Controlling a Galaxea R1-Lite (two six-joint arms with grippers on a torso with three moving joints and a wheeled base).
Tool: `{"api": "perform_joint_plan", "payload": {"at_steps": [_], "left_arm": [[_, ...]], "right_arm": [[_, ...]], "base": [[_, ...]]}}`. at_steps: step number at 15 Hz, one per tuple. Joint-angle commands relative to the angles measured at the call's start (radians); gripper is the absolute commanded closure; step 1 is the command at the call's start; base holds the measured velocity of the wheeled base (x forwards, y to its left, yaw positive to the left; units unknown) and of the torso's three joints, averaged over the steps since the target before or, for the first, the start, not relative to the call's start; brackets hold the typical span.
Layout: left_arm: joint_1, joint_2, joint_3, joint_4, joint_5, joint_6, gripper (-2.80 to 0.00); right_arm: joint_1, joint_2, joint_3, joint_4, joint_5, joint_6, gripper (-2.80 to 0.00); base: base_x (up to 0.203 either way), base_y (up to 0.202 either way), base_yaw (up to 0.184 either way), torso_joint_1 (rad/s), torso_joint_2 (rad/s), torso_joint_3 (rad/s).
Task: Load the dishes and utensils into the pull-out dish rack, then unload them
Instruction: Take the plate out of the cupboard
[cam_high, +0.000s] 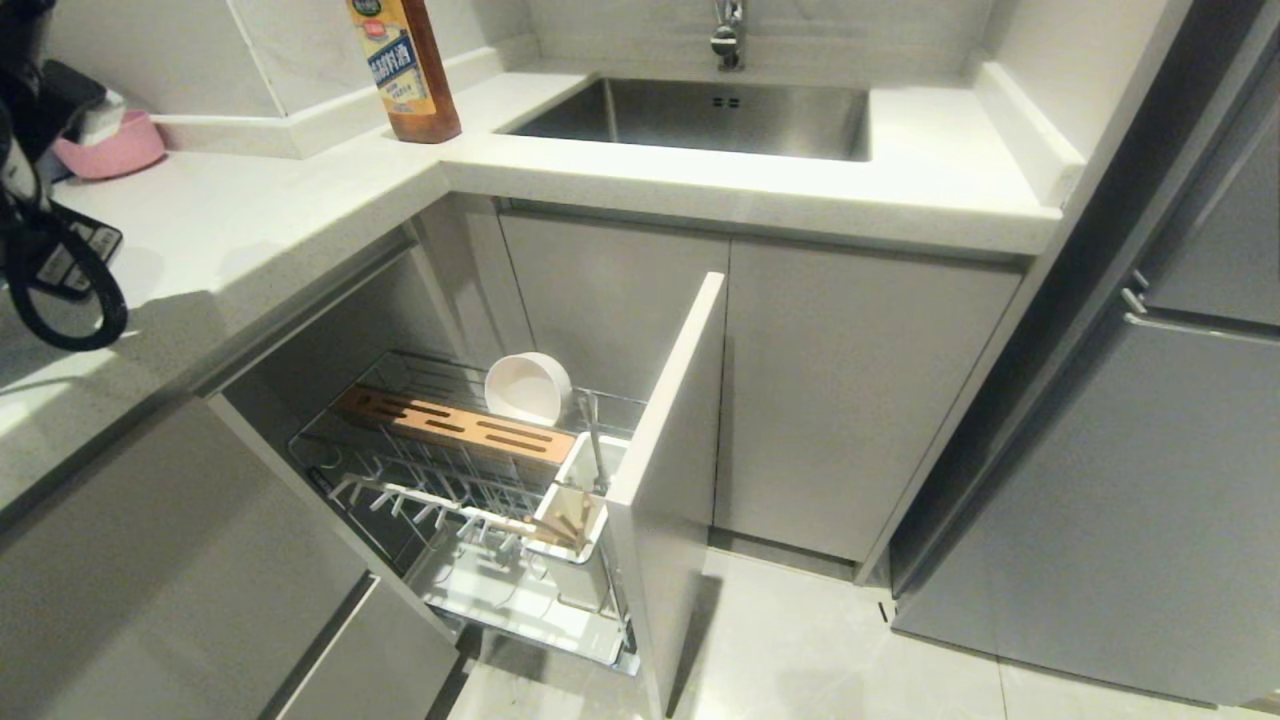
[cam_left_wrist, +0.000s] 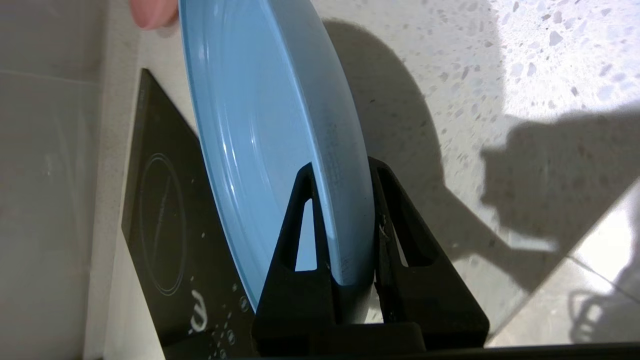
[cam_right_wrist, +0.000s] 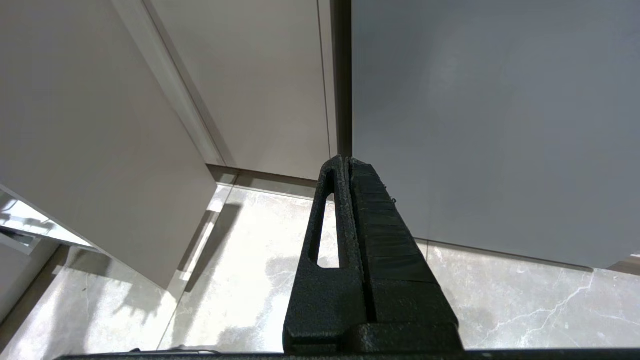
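Left gripper (cam_left_wrist: 345, 172), jaws clamped on the rim of the light-blue plate (cam_left_wrist: 260, 125), which stands on edge above the countertop (cam_left_wrist: 500, 60) and a black cooktop (cam_left_wrist: 165, 215) (plate's far rim cut off). Right gripper (cam_right_wrist: 348, 165), pressed closed and empty, hangs over the floor. Beyond, the pull-out dish rack (cam_high: 440, 470) holds the cream bowl (cam_high: 528, 388); spoon (cam_high: 594, 440) and chopsticks (cam_high: 572, 522) in its cup (cam_high: 560, 500), partly hidden.

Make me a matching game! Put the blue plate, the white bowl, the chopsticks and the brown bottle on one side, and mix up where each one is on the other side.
1. blue plate
2. white bowl
3. chopsticks
4. brown bottle

a. in the white cup
b. on the counter by the sink
c. clamped in the left tool
d. in the wire rack behind the wooden block

Pairs: 1-c, 2-d, 3-a, 4-b
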Motion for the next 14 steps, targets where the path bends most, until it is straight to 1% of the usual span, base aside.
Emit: {"api": "perform_joint_plan", "payload": {"at_steps": [1, 4, 8, 9, 10, 14], "left_arm": [[0.006, 0.047, -0.002, 0.004, 0.005, 0.002, 0.0], [0.008, 0.081, -0.005, 0.002, 0.005, 0.002, 0.0], [0.022, 0.086, -0.005, 0.001, 0.004, 0.001, 0.0], [0.022, 0.085, -0.005, 0.001, 0.002, 0.0, -2.8], [0.022, 0.085, -0.005, 0.0, -0.009, 0.0, -2.8], [0.02, 0.071, -0.004, -0.025, -0.104, -0.006, -2.8]], "right_arm": [[0.0, 0.001, 0.0, 0.0, 0.0, 0.0, 0.0], [0.0, 0.001, 0.0, 0.0, 0.001, 0.0, 0.0], [0.0, 0.001, 0.0, 0.0, 0.0, 0.0, 0.0], [0.0, 0.001, 0.0, 0.0, 0.0, 0.0, 0.0], [0.0, 0.001, 0.0, 0.0, 0.0, 0.0, 0.0], [0.0, 0.001, 0.0, 0.0, 0.001, 0.0, 0.0]], "base": [[0.0, 0.0, 0.0, 0.0, 0.0, 0.0], [0.0, 0.0, 0.0, 0.0, 0.0, 0.0], [0.0, 0.0, 0.0, 0.0, 0.0, 0.0], [0.0, 0.0, 0.0, 0.0, 0.0, 0.0], [0.0, 0.0, 0.0, 0.0, 0.0, 0.0], [0.0, 0.0, 0.0, 0.0, 0.0, 0.0]]}}
